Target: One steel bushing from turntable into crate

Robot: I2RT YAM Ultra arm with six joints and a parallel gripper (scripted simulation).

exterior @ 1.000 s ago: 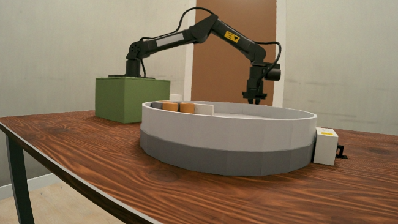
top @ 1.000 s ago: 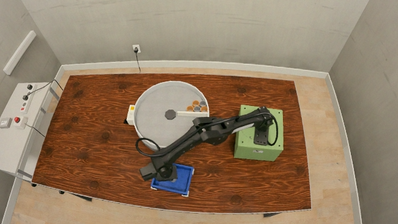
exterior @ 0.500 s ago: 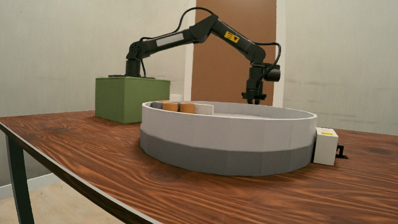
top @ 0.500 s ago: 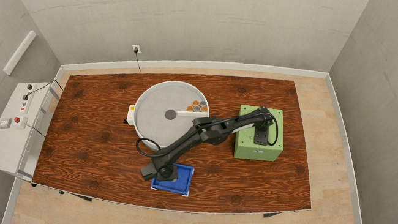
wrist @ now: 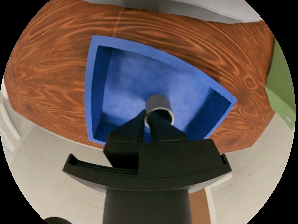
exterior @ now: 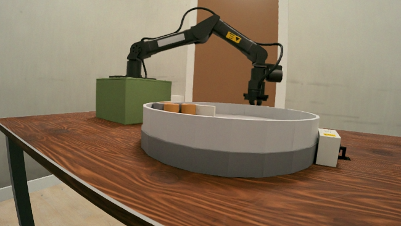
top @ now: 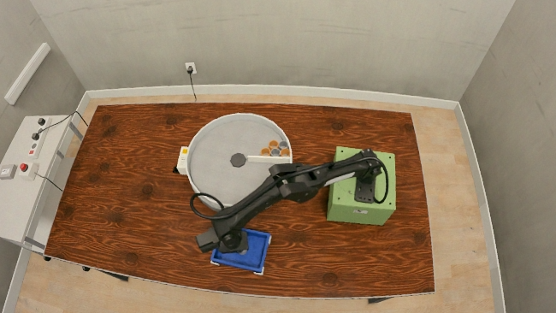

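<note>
Clamped by its wall in the gripper [top: 233, 242] [exterior: 255, 102] [wrist: 148, 118], above the crate [top: 257, 233] [wrist: 89, 90], lower centre of the top view: one steel bushing [top: 243, 251] [wrist: 159, 102]. Lower vertically, clear of walls; release near the bottom, retreat without dragging the crate from its corner guides [top: 258, 272].

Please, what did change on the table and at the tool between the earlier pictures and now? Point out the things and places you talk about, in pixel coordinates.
Nothing visibly changed. The tool [top: 233, 247] [exterior: 255, 102] [wrist: 147, 113] is above the crate [top: 239, 266] [wrist: 91, 87], shut on a steel bushing [wrist: 161, 103], as far as the wrist view shows. The five bushings [top: 275, 151] [exterior: 188, 108] on the turntable [top: 214, 141] [exterior: 228, 133] [wrist: 200, 14] and the crate stayed in place.
</note>
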